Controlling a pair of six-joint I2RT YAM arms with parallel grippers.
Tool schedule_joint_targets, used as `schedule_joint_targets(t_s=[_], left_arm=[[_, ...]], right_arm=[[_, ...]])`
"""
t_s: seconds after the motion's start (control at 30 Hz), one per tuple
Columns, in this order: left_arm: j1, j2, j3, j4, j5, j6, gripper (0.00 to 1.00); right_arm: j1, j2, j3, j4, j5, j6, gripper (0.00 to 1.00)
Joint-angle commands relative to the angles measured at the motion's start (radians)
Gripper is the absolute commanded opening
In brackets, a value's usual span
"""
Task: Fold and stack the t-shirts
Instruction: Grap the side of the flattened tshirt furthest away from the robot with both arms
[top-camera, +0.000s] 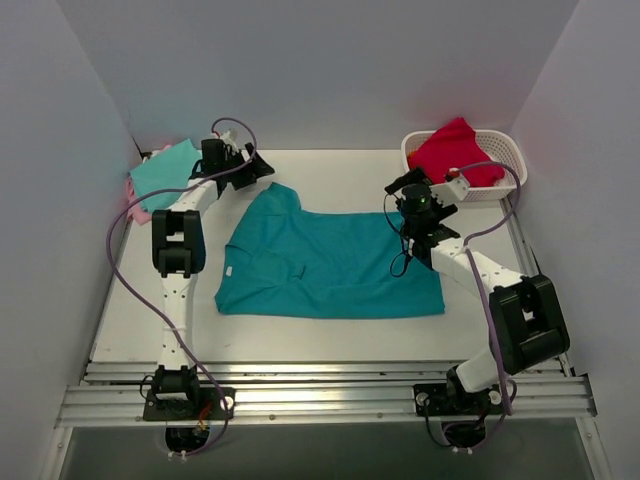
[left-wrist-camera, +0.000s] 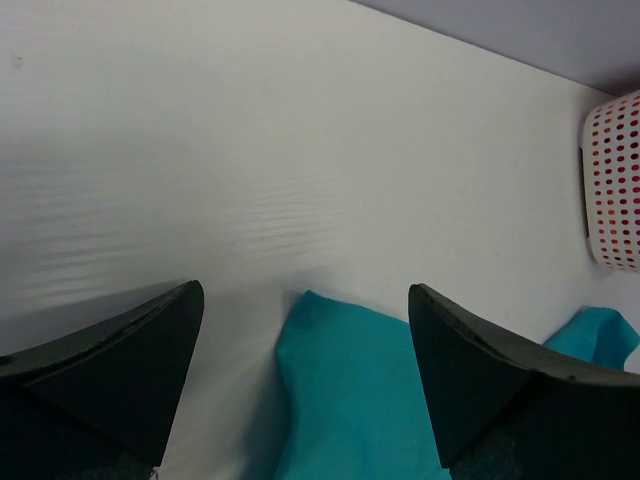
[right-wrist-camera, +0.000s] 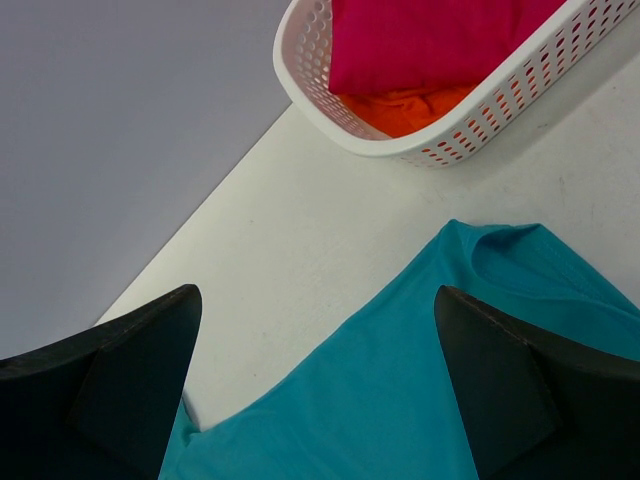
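Note:
A deep teal t-shirt (top-camera: 330, 265) lies spread flat mid-table, its small white neck label (top-camera: 230, 270) at the left. My left gripper (top-camera: 252, 166) hovers open over the shirt's back-left sleeve; in the left wrist view that teal cloth (left-wrist-camera: 350, 390) sits between the open left gripper (left-wrist-camera: 305, 290) and touches neither finger. My right gripper (top-camera: 404, 186) stands open above the shirt's back-right corner, with teal cloth (right-wrist-camera: 420, 380) below the right gripper (right-wrist-camera: 318, 290). A folded mint-green t-shirt (top-camera: 165, 168) rests on a pink one (top-camera: 140, 208) at the back left.
A white perforated basket (top-camera: 500, 150) stands at the back right and holds a magenta-red cloth (right-wrist-camera: 430, 40) over an orange one (right-wrist-camera: 400, 105). The same basket (left-wrist-camera: 612, 190) shows at the right of the left wrist view. Grey walls enclose the table on three sides.

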Motion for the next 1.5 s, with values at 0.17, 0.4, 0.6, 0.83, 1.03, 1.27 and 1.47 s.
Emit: schedule_joint_targets(t_s=[0.17,0.4,0.6,0.83,1.03,1.27,1.47], left_arm=[[-0.049,0.010,-0.032,-0.076,0.112,0.027,0.94],[-0.066,0.012,-0.035,-0.135,0.104,0.062,0.96],[-0.066,0.010,-0.040,-0.154,0.066,0.082,0.79],[-0.068,0.041,0.012,-0.197,0.046,0.082,0.33],[-0.071,0.050,0.027,-0.222,0.009,0.081,0.02],[-0.069,0.004,-0.054,-0.132,0.006,0.076,0.02],[-0.063,-0.097,-0.210,-0.037,-0.046,0.051,0.02]], right_arm=[[-0.031,0.051,0.000,0.045,-0.046,0.001,0.98],[-0.041,0.055,-0.004,0.045,-0.055,0.004,0.98],[-0.050,0.064,-0.006,0.045,-0.062,0.009,0.97],[-0.059,0.061,-0.015,0.038,-0.064,0.012,0.97],[-0.068,0.053,-0.026,0.039,-0.059,0.014,0.97],[-0.076,0.062,-0.036,0.016,-0.023,0.007,0.98],[-0.085,0.168,0.014,-0.001,-0.027,-0.026,1.00]])
